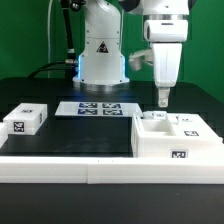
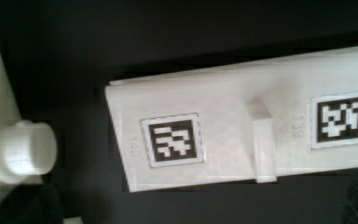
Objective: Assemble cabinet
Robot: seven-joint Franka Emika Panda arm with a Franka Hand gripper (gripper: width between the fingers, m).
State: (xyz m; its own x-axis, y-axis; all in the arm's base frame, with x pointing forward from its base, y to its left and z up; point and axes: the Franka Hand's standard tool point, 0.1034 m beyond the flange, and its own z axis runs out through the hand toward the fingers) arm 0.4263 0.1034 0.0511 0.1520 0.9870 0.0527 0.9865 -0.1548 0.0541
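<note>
The cabinet box [image 1: 178,138] is the large white piece at the exterior view's right, with tags on its top and front. A smaller white slab [image 1: 25,120] with a tag lies at the exterior view's left. My gripper [image 1: 163,98] hangs straight down just above the box's left rear edge, apart from it. Its fingers overlap as one narrow tip, so their gap is hidden. The wrist view shows the box's top [image 2: 220,125] with two tags and a raised ridge [image 2: 265,140] between them. My fingertips show there at the lower corners.
The marker board [image 1: 100,108] lies flat in front of the robot base [image 1: 102,55]. A long low white rail [image 1: 100,172] runs along the table's front. A rounded white part [image 2: 16,150] shows in the wrist view beside the box.
</note>
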